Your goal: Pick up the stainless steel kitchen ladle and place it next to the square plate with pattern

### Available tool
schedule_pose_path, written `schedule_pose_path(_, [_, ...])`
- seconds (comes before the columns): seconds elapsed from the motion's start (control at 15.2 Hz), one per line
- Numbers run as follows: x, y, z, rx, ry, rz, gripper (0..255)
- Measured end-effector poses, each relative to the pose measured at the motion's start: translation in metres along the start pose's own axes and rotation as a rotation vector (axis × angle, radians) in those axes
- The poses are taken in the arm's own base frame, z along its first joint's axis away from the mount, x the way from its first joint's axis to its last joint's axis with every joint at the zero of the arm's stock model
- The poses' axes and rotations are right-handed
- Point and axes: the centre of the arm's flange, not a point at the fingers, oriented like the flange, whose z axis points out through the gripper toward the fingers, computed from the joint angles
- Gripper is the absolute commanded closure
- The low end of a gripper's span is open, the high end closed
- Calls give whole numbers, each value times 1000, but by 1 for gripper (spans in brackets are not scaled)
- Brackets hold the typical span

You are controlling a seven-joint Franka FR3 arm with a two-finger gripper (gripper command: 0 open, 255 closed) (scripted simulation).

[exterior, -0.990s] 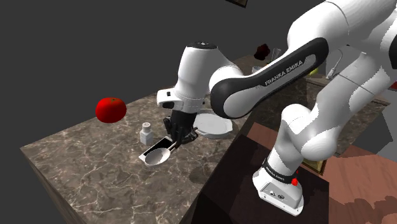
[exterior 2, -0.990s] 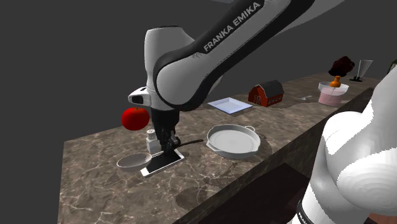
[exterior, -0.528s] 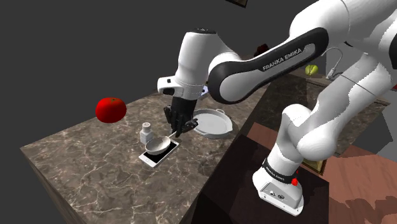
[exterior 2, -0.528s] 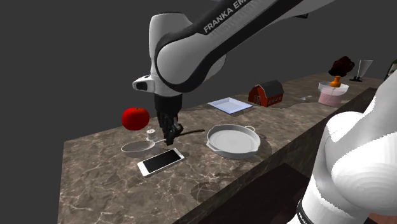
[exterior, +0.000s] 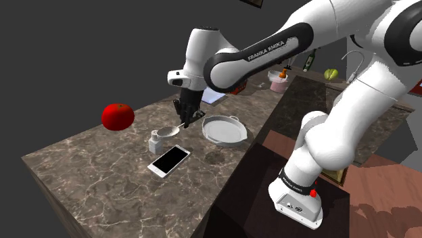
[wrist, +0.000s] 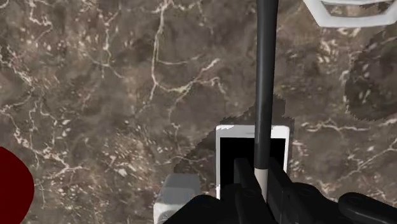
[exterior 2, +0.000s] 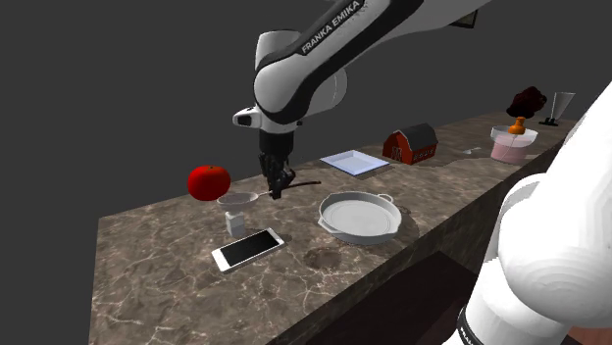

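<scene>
The ladle (exterior: pixel 166 132) has a shallow grey bowl and a thin dark handle (exterior 2: pixel 304 182). It hangs level above the marble counter, its bowl over the small shaker. My gripper (exterior: pixel 188 119) is shut on the ladle's stem close to the bowl, also in the second exterior view (exterior 2: pixel 280 184). In the wrist view the handle (wrist: pixel 264 83) runs straight out from between my fingers (wrist: pixel 245 181), above the phone. The pale square plate (exterior 2: pixel 353 162) lies farther along the counter, beyond the round pan; in the shoulder view the plate (exterior: pixel 211 99) is partly hidden by the arm.
A round pan (exterior 2: pixel 360 217) with two handles lies in front of the plate. A white-framed phone (exterior: pixel 169 160) and a small shaker (exterior: pixel 156 143) sit below the ladle. A red tomato (exterior: pixel 117 116) stands at the counter's back edge. A red barn model (exterior 2: pixel 412 143) stands past the plate.
My gripper has risen from the counter with the ladle and carried it off the phone, over the shaker, toward the pan and plate. The phone stays where it lay.
</scene>
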Motion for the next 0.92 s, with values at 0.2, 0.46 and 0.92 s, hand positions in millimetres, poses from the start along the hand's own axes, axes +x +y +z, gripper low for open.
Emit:
schedule_pose_path(0.2, [-30, 27, 1, 0, 0, 0, 255])
schedule_pose_path(0.46, [-71, 59, 2, 0, 0, 0, 255])
schedule_pose_path(0.92, [-139, 124, 10, -1, 0, 0, 255])
